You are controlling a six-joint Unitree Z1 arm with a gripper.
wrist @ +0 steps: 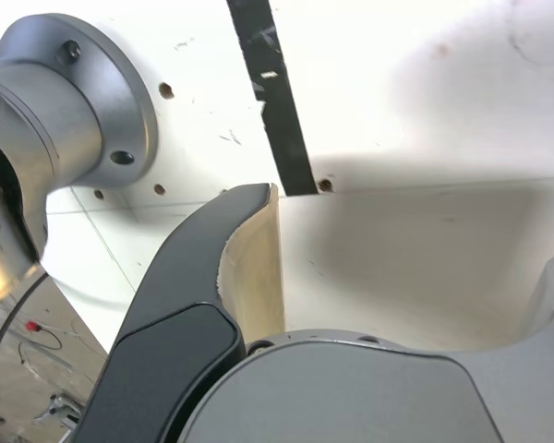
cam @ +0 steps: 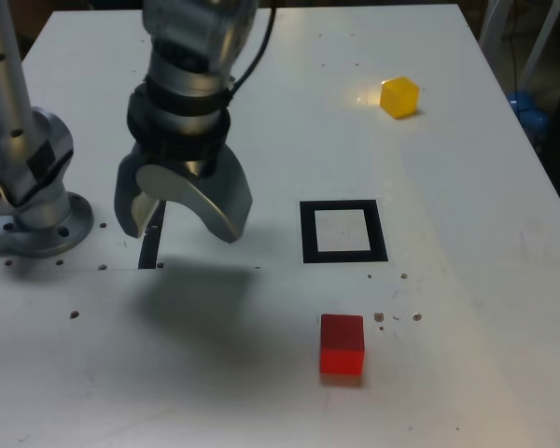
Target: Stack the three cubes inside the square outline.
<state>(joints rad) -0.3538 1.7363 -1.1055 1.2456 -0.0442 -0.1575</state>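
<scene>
Two cubes show on the white table (cam: 467,308), not three; no green one appears in either view. Largest item is the table itself, with small screw holes scattered across it. Next, the arm's grey base (cam: 37,219) is bolted at the exterior view's left edge, with the arm reaching out over the table. The gripper (cam: 182,217) hangs above the table just beside the base, its two curved jaws spread wide apart with nothing between them; a soft shadow lies on the surface below it. The wrist view confirms this: only bare table shows between the jaws. A thin black strip (wrist: 275,101) runs across the table near the base and ends close to one jaw tip. The square outline (cam: 307,231), black frame with white centre, sits toward the exterior view's right of the gripper and holds nothing. The red cube (cam: 342,343) rests on the table near the outline's lower edge in the exterior view, apart from it. The yellow cube (cam: 399,97) sits well apart from both, toward the far right of the exterior view.
</scene>
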